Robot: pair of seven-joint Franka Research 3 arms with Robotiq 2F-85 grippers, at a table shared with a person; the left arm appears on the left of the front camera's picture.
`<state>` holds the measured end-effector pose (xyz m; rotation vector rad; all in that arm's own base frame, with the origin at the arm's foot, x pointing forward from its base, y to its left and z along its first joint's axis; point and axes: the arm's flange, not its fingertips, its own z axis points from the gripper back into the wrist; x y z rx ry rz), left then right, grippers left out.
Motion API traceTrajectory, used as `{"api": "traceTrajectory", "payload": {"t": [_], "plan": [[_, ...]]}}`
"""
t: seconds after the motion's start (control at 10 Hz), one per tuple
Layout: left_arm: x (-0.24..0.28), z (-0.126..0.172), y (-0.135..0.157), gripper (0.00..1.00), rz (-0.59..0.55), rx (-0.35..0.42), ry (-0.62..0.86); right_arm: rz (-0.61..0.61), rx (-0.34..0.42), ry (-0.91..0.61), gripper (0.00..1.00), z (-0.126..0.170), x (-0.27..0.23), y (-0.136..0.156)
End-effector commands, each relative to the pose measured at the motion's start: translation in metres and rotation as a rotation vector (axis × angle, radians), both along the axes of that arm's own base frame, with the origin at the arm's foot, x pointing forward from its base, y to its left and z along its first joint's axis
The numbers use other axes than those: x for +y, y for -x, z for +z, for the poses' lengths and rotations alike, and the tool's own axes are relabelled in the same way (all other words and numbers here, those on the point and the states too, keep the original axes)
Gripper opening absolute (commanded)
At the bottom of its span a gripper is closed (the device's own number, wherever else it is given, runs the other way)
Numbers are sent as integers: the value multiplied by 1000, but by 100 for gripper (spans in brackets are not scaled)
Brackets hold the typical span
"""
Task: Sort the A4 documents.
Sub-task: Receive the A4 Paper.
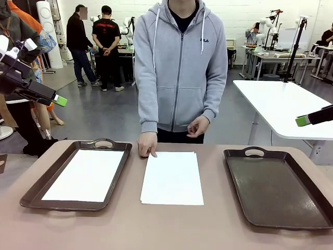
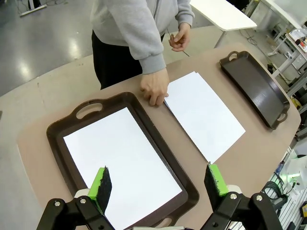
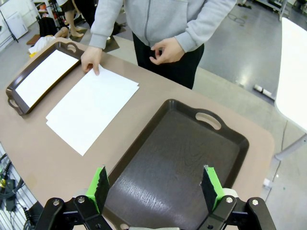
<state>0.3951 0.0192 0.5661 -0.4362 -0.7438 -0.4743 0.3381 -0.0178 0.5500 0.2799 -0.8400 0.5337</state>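
Observation:
A small stack of white A4 documents (image 1: pixel 173 177) lies in the middle of the table between two dark brown trays; a person's hand (image 1: pixel 148 143) presses its far left corner. The left tray (image 1: pixel 36 185) holds one white sheet (image 1: pixel 86 175). The right tray (image 1: pixel 276 190) holds nothing. My left gripper (image 1: pixel 58 100) hangs open high above the table's left side; in the left wrist view my left gripper (image 2: pixel 158 181) is over the left tray (image 2: pixel 57 136) and its sheet (image 2: pixel 122 163). My right gripper (image 1: pixel 303 120) hovers open at the right, above the right tray (image 3: pixel 177 163).
The person in a grey hoodie stands at the table's far edge, the other hand (image 1: pixel 197 126) held near the waist. A white table (image 1: pixel 283 104) stands behind on the right. Bare tabletop (image 1: pixel 156 229) runs along the front edge.

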Motion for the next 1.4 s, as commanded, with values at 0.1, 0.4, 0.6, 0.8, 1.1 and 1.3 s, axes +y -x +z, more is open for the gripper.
{"api": "traceTrajectory", "payload": {"t": [0.1,0.4,0.6,0.8,1.1,1.3], "plan": [[-1,-1,1,100,0,-1,-1,5,2,-5,100,-1,1,-1],[-1,-1,1,100,0,-1,-1,5,2,-5,100,-1,1,-1],[-1,-1,1,100,0,-1,-1,5,2,-5,100,-1,1,-1],[-1,-1,1,100,0,-1,-1,5,2,-5,100,-1,1,-1],[-1,-1,1,100,0,-1,-1,5,2,-5,100,-1,1,-1],[-1,-1,1,100,0,-1,-1,5,2,-5,100,-1,1,-1]]}}
